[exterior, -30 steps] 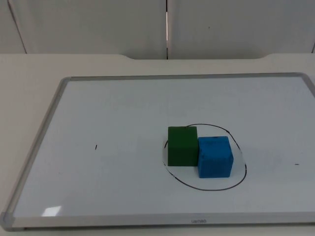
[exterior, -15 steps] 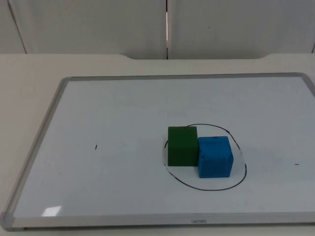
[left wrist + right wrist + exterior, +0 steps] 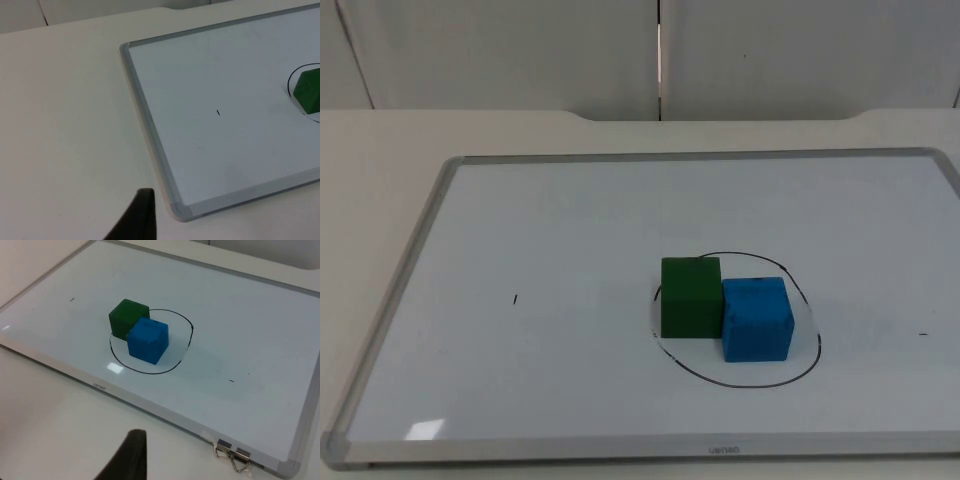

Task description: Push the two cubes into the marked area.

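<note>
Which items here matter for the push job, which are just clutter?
Job:
green cube
blue cube
drawn black ring around both
whiteboard carrying the ring

Lying about:
binder clips at the board's edge
small stray pen mark

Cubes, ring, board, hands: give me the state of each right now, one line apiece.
Green cube: upright, inside the drawn ring at its left edge, touching the blue cube.
Blue cube: upright, inside the ring.
Drawn ring: black outline around both cubes.
Whiteboard: flat on the table.
Left hand: off the board, near its corner.
Right hand: off the board, near its front edge.
</note>
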Robot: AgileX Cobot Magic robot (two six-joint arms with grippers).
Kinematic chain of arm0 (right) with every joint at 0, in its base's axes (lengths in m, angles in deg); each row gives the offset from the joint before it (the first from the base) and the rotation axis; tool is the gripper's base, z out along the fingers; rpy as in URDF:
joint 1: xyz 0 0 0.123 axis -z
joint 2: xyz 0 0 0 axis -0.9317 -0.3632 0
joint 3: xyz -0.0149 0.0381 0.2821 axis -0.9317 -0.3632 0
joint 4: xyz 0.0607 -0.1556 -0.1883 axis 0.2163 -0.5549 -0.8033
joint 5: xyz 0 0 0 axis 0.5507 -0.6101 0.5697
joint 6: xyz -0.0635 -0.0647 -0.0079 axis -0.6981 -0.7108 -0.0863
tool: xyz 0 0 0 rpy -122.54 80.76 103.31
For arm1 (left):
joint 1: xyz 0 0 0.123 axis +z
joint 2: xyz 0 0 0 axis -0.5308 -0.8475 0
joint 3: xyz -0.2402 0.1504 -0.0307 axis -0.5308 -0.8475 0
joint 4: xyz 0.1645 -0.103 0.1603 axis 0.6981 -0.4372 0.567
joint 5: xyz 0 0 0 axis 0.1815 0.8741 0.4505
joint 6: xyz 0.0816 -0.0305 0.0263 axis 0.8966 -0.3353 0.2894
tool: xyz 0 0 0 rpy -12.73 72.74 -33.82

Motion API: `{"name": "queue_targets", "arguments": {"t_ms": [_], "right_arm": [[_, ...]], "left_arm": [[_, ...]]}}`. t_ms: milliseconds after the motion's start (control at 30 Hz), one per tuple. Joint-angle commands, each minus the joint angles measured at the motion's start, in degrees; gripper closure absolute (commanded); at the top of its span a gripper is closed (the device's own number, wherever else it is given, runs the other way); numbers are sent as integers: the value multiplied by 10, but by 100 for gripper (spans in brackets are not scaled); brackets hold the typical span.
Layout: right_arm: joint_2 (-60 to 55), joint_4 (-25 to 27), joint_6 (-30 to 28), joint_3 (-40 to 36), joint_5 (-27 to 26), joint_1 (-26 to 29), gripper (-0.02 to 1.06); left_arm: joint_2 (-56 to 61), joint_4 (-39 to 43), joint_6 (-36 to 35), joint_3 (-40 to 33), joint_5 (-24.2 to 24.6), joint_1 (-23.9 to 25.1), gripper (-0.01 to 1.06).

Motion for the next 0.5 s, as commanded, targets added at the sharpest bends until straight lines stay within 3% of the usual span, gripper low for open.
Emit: {"name": "queue_targets", "arguments": {"t_ms": [0,467], "right_arm": [[2,0,-1,-1,-7,2,-1],[2,0,0,-1,-7,3,-1]], "left_arm": [[2,-7,0,-3,-6,0,0],[2,-6,0,-3,-6,0,0]]}}
